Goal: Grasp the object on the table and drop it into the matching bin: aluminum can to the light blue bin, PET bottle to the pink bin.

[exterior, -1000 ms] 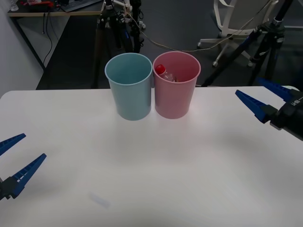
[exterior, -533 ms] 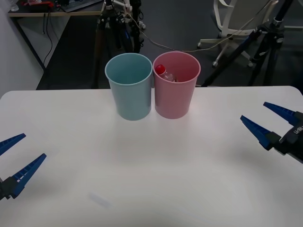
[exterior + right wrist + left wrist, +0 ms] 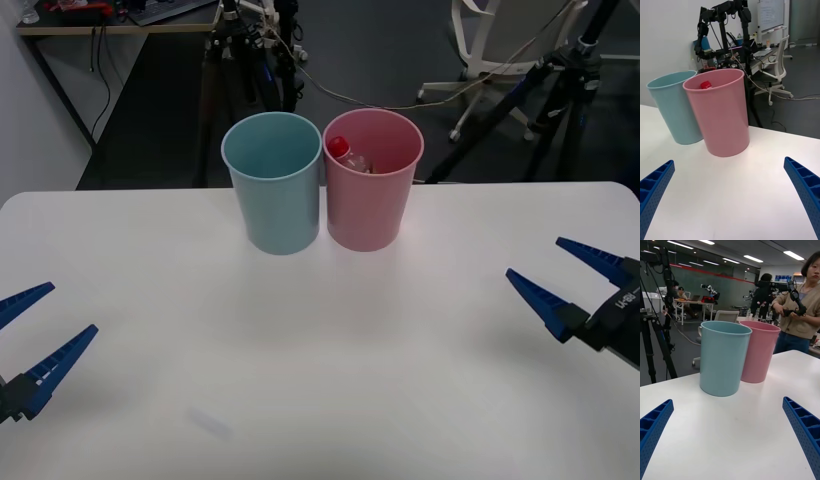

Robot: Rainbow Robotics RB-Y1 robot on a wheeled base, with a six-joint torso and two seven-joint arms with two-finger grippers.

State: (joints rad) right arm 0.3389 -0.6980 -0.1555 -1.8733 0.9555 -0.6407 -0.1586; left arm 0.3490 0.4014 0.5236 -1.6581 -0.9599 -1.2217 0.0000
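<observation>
Nearest the camera in the front view, the left hand [image 3: 35, 340] hangs over the near left corner of the white worktop [image 3: 320, 380], its two blue ribbed fingers spread apart and grasping nothing; its wrist and arm are cut off by the frame edge. The right hand [image 3: 565, 285] sits over the worktop's right edge, a little farther back, also released and empty, with its body partly cut off at the frame's right side. In each wrist view the hand's own finger bases run out of the picture at the lower corners.

Farther back, at the worktop's far middle, the light blue bin [image 3: 273, 180] and the pink bin [image 3: 372, 178] stand upright, touching side by side. The PET bottle [image 3: 345, 152] lies inside the pink bin, leaning toward the wall nearest the blue bin; its red cap and a bit of clear shoulder show, the label and lower body hidden by the bin wall. From the right wrist, just the cap [image 3: 706, 84] peeks above the pink rim.
</observation>
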